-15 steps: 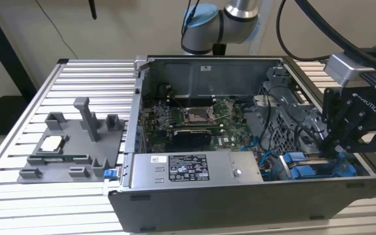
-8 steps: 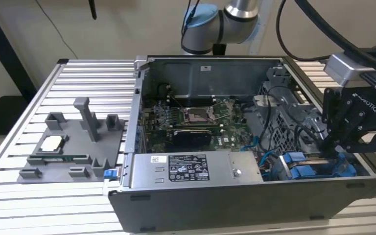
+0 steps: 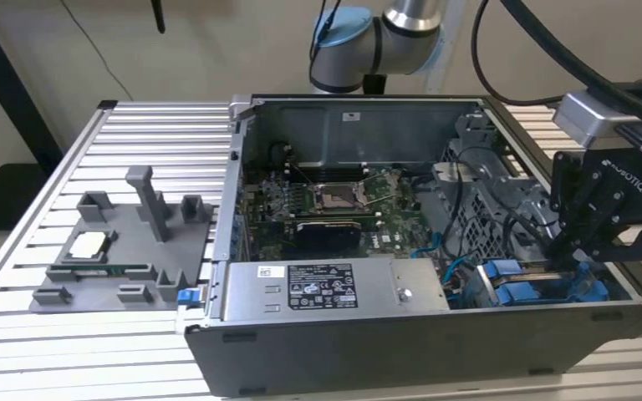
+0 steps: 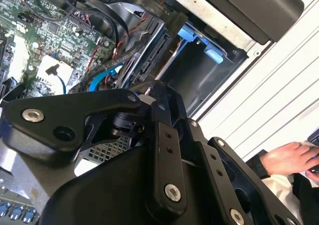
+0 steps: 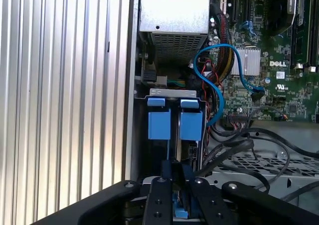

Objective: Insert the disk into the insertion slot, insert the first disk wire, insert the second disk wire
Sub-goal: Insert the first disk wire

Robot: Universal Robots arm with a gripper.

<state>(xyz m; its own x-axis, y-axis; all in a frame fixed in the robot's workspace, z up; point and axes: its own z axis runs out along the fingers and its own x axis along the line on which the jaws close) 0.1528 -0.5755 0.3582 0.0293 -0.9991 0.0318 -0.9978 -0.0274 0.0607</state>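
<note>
Pincer [image 5: 176, 169] reaches down over the slatted bench [image 3: 98, 359] into a corner of the open computer case [image 3: 410, 355]. It is at the grey metal slot [image 5: 172, 92] where the disk [image 3: 527, 294] sits, jaws narrow and apparently closed on a blue edge [image 5: 180, 213] of that disk. Stiff, dense for its size and shock-shy, with slick metal faces, the disk likely handles best pinched squarely by that tough blue plastic, not by bare metal.

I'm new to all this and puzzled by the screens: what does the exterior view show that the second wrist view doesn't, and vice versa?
Exterior view: a grey tray of parts at the exterior view's left, and the arm's joint behind the computer case. Second wrist view: a person's hand past the ribbed table. Both: the gripper, the green circuit board and blue plastic frames.
</note>
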